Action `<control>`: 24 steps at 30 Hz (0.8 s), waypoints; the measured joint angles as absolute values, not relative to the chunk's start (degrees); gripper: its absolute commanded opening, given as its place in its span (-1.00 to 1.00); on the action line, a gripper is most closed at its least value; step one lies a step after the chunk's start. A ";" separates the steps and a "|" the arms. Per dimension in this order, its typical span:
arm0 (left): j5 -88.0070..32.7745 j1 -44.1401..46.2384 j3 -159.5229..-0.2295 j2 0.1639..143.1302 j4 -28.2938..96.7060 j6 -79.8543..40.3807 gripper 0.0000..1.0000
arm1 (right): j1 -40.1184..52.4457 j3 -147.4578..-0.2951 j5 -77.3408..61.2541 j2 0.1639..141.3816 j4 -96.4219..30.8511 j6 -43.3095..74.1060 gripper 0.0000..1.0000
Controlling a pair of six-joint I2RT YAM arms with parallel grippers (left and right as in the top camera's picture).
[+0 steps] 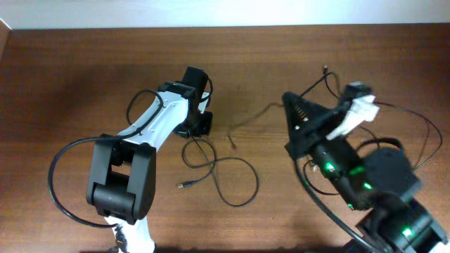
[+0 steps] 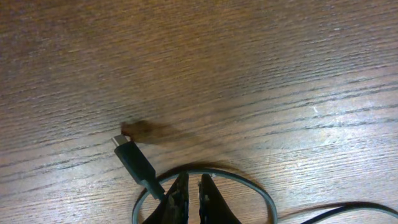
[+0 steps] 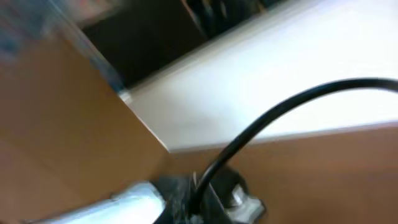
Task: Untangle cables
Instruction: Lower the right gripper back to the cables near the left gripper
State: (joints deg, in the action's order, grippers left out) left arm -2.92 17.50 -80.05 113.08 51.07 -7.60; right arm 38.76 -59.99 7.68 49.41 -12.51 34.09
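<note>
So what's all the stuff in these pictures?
Table: 1, brown wood, under everything.
Cables: several, thin, black, looped mid-table and around the right arm; exact count unclear.
Plugs: at least 2, one black with a silver tip, on the table by the left gripper.
Left arm: 1, white and black, left side.
Right arm: 1, black, green lights, right side.
Left gripper: 1, black, low over the table.
Right gripper: 1, black, raised, closed on a cable.

Brown wood-grain table (image 1: 70, 84), viewed from above. Thin black cables (image 1: 257, 181) lie on it in loose loops near the centre. At least one plug (image 2: 134, 158) rests flat on the wood.
</note>
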 measured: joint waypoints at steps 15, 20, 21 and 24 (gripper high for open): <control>-2.92 17.50 -80.01 113.08 51.07 -7.60 -0.81 | 15.42 -59.99 -8.58 62.94 -45.30 39.09 -0.92; -2.92 17.61 -80.01 113.08 51.09 -7.60 -0.78 | 8.05 -59.99 -13.85 79.59 -55.29 37.19 -0.68; -2.94 17.61 -80.01 113.06 51.05 -7.62 -0.79 | 8.05 -60.01 -14.22 82.78 -55.55 36.49 -0.46; -2.92 17.61 -80.01 113.06 50.92 -7.60 -0.78 | 8.01 -60.03 -14.87 91.07 -55.68 35.24 -0.04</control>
State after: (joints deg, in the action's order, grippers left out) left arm -2.92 17.61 -80.01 113.06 50.92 -7.60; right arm 8.01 -60.03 -14.87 91.07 -55.68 35.24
